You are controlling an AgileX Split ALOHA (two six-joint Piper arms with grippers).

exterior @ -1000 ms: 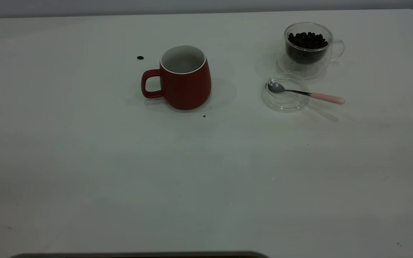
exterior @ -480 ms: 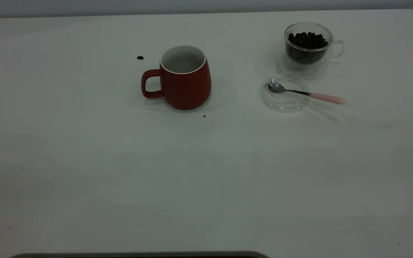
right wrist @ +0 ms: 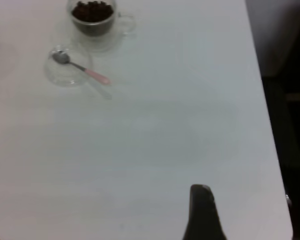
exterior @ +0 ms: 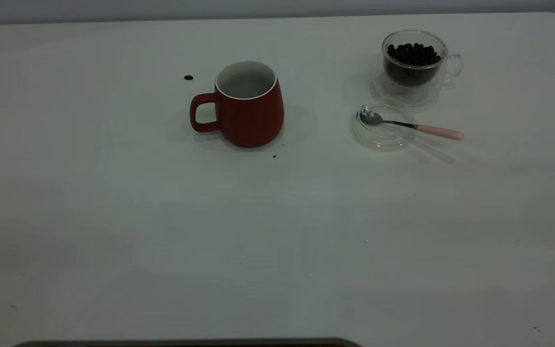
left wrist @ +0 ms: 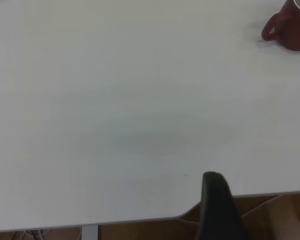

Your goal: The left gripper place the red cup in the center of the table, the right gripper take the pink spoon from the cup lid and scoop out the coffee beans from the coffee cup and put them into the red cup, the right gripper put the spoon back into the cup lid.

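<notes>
On the bench (exterior: pixel 113 231), left to right: a stray coffee bean (exterior: pixel 188 77), then the red cup (exterior: pixel 247 103) upright, handle pointing left. The clear cup lid (exterior: pixel 383 129) holds the pink spoon (exterior: pixel 410 125), lying crosswise, bowl left, handle right over the rim. Behind stands the coffee cup (exterior: pixel 415 65) of beans. Neither gripper's fingers can be judged: one dark finger (left wrist: pixel 217 207) shows in each wrist view.

White table (exterior: pixel 113 217): red cup (exterior: pixel 248 108), coffee cup (exterior: pixel 415 65), cup lid (exterior: pixel 383 135), stray bean (exterior: pixel 188 77).
</notes>
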